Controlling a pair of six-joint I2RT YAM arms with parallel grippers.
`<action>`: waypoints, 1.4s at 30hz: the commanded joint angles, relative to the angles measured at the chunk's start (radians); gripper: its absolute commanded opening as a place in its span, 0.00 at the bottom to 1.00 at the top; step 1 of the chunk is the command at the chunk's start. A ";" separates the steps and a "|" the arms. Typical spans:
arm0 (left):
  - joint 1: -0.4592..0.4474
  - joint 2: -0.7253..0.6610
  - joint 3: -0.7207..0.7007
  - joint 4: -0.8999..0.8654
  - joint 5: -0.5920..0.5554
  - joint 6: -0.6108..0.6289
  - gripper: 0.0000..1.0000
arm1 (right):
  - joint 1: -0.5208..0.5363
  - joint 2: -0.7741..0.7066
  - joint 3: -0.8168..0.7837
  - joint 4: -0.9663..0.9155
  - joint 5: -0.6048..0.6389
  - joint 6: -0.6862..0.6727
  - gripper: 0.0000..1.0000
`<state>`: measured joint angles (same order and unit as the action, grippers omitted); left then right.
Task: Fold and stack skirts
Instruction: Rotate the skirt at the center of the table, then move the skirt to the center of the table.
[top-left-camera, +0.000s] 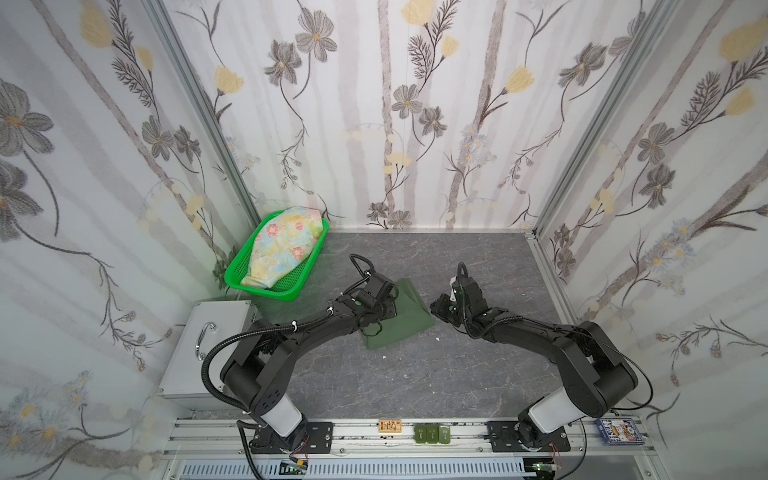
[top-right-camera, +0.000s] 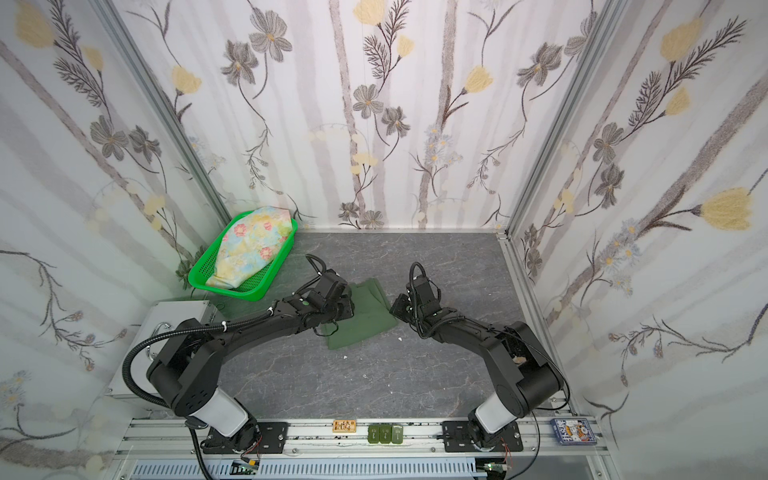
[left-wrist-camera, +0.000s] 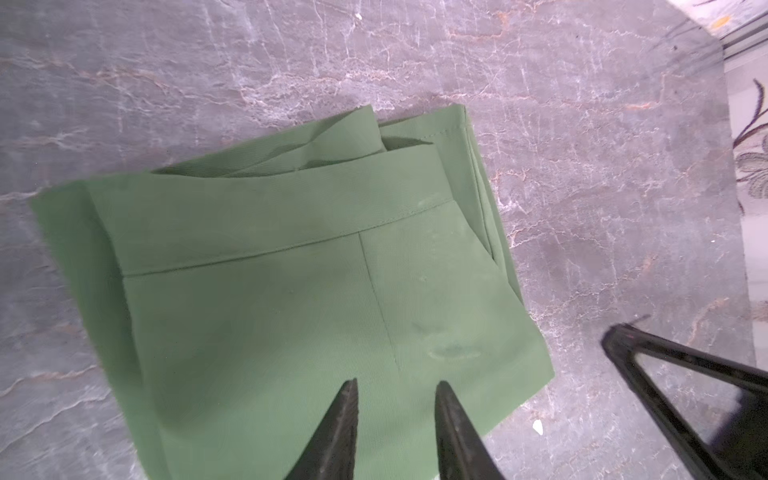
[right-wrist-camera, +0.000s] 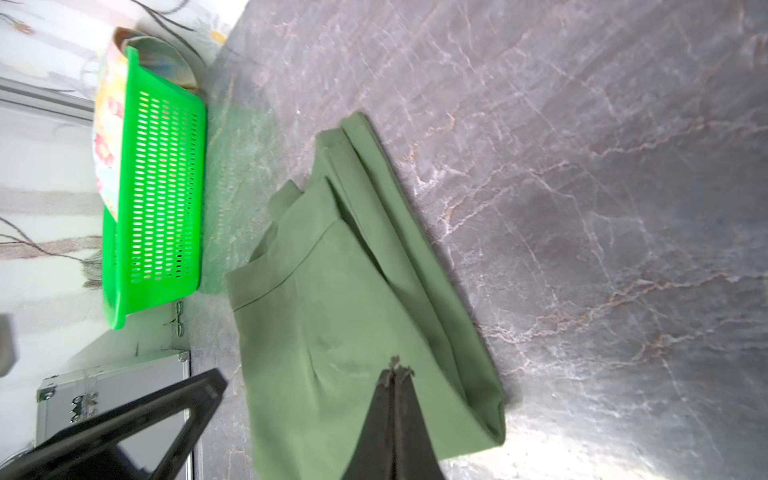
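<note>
Two risks for me: left gripper (left-wrist-camera: 395, 388), fingers (left-wrist-camera: 341, 419) narrowly parted and empty, or right gripper (right-wrist-camera: 397, 372), pinched shut, could snag the folded green skirt (left-wrist-camera: 249, 324), undoing it.

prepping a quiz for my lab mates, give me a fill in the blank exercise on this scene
1. The floral skirt lies in the bright green ____.
2. The olive skirt lies folded on the ____.
3. The left claw is open, while the right claw is ____.

Missing words: basket; table; shut.
</note>
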<state>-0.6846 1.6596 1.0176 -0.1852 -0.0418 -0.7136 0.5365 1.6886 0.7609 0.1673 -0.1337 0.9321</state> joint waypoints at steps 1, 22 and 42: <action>0.000 0.060 0.023 -0.022 -0.018 -0.004 0.32 | 0.000 -0.056 0.001 -0.043 0.046 -0.047 0.00; -0.053 0.588 0.545 -0.025 0.070 0.046 0.24 | -0.150 -0.359 -0.102 -0.165 0.037 -0.122 0.00; -0.114 0.595 0.695 -0.030 0.128 0.090 0.24 | -0.275 0.137 0.369 -0.361 0.056 -0.421 0.00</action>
<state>-0.8169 2.3264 1.7668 -0.1963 0.1280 -0.5957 0.2726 1.7809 1.0725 -0.1173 -0.0975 0.5945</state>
